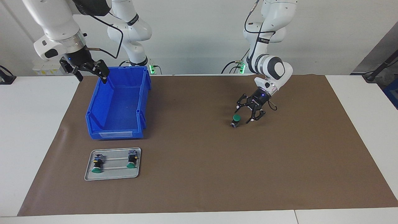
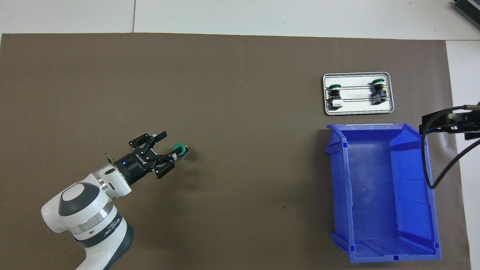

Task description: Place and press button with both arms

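Note:
One green-capped button (image 1: 235,120) (image 2: 180,149) lies tilted on the brown mat toward the left arm's end of the table. My left gripper (image 1: 244,115) (image 2: 170,144) hangs low right beside it, open. One fingertip reaches the green cap and the button is not between the fingers; I cannot tell whether they touch. My right gripper (image 1: 90,71) hangs open and empty in the air by the rim of the blue bin (image 1: 119,109) (image 2: 375,195), and the right arm waits.
A small metal tray (image 1: 113,173) (image 2: 356,107) lies on the mat farther from the robots than the bin. Two more green-capped buttons (image 1: 97,165) (image 1: 131,161) lie on it. The bin has nothing in it. White table borders the mat.

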{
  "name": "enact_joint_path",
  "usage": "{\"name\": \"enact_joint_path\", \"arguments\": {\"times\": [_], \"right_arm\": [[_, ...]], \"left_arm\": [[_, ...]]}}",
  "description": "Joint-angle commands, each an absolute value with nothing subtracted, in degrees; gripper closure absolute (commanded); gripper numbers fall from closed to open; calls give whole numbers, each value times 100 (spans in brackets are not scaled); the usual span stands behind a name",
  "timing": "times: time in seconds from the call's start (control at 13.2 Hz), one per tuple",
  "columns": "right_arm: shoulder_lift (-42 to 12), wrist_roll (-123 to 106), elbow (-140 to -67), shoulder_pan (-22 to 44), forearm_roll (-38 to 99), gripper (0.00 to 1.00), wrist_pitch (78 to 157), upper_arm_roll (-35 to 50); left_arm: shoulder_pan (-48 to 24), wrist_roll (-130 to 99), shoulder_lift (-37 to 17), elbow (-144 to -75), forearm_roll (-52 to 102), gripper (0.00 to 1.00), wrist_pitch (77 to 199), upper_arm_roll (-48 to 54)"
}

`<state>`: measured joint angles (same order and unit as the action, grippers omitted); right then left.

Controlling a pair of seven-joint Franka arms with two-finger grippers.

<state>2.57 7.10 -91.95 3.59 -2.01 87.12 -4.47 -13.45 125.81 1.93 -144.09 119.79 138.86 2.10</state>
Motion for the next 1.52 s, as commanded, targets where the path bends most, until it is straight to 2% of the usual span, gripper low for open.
{"name": "enact_joint_path", "arguments": {"times": [0.0,0.23,0.68,0.99,1.44], "right_arm": [[387,571,-9325,343,-79,0,8763,-466],[387,571,-9325,343,-79,0,8763,-466],[387,571,-9325,343,-79,0,8763,-466],[387,571,-9325,343,-79,0,8754,-466],[387,571,-9325,343,-79,0,8763,-466]], "left_arm": [[-1336,11746,308,-14178,11306,22,14062,167],[-1126,10813,264,-13896,10085,22,14028,141],[-774,9740,255,-13553,8950,21,13914,132],[-545,8240,220,-13000,7739,21,13475,123],[-562,5718,623,-12833,5620,23,13307,149]]}}
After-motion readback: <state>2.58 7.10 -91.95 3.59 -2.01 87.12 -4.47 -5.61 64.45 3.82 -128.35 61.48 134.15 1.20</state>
